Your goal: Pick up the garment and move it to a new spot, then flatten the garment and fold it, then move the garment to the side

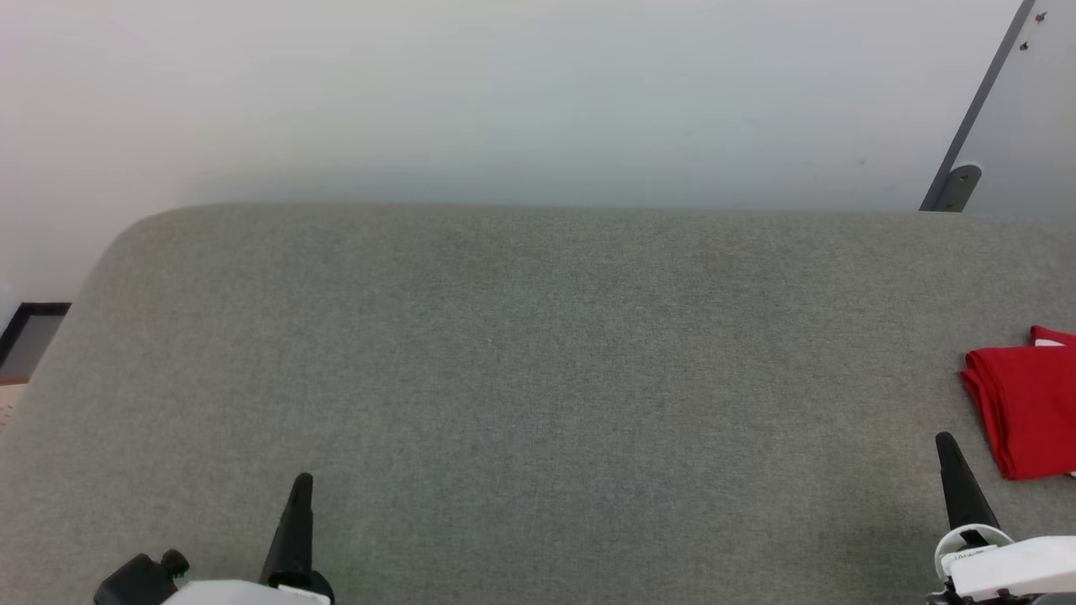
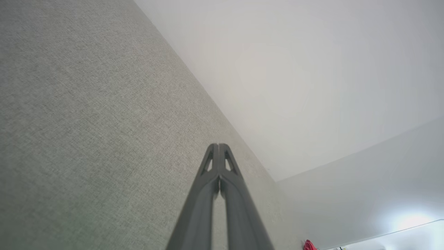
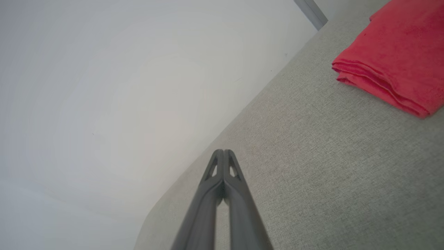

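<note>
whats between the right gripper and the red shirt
Just bare grey cushion lies between the right gripper and the shirt, clearest in the right wrist view.

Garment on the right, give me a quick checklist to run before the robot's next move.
1. The garment is folded into stacked red layers: ok.
2. The garment lies at the right side of the grey surface: ok.
3. The left gripper is shut and empty: ok.
4. The right gripper is shut, empty and apart from the garment: ok.
5. The whole garment rests on the surface: cannot tell, it runs past the head view's edge.
</note>
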{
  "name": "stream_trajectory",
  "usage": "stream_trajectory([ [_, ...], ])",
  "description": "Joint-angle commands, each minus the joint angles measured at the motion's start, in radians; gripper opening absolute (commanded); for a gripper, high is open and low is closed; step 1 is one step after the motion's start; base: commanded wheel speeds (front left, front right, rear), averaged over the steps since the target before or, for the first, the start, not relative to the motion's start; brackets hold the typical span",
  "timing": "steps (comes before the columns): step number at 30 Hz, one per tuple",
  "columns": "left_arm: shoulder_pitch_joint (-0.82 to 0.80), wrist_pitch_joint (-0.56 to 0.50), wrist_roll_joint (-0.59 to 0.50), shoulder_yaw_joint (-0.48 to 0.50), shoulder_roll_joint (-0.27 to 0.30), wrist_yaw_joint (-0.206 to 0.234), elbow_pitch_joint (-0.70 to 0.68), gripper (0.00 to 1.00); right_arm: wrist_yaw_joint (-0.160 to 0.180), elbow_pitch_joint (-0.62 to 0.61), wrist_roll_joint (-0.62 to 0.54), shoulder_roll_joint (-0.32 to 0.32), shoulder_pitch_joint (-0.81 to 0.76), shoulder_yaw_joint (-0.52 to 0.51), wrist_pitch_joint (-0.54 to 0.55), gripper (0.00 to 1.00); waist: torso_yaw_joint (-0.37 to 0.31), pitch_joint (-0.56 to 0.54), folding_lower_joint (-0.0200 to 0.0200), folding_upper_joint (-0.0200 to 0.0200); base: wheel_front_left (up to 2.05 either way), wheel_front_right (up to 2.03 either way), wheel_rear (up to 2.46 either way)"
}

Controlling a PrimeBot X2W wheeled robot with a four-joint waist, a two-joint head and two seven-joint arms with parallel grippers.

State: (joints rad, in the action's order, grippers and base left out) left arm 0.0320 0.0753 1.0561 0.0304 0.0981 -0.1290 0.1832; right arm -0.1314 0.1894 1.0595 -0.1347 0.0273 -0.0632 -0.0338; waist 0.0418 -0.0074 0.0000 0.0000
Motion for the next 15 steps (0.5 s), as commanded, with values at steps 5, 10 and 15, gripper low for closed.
stream_trajectory([
  [5,-0.031,-0.017,0.063,0.009,0.0,-0.001,-0.002,0.0,0.001,-0.002,0.06,0.006,0.025,-0.012,0.014,0.0,-0.003,0.001,0.0,0.0,0.0,0.0,0.0],
  [10,-0.043,-0.031,0.112,0.014,-0.003,-0.001,0.004,0.0,0.001,0.003,0.108,0.014,0.032,-0.016,0.027,0.0,-0.006,0.001,0.0,0.0,0.0,0.0,0.0],
  [15,-0.053,-0.045,0.158,0.018,-0.006,-0.002,0.01,0.0,0.001,0.008,0.153,0.021,0.039,-0.019,0.04,0.0,-0.008,0.002,0.0,0.0,0.0,0.0,0.0],
])
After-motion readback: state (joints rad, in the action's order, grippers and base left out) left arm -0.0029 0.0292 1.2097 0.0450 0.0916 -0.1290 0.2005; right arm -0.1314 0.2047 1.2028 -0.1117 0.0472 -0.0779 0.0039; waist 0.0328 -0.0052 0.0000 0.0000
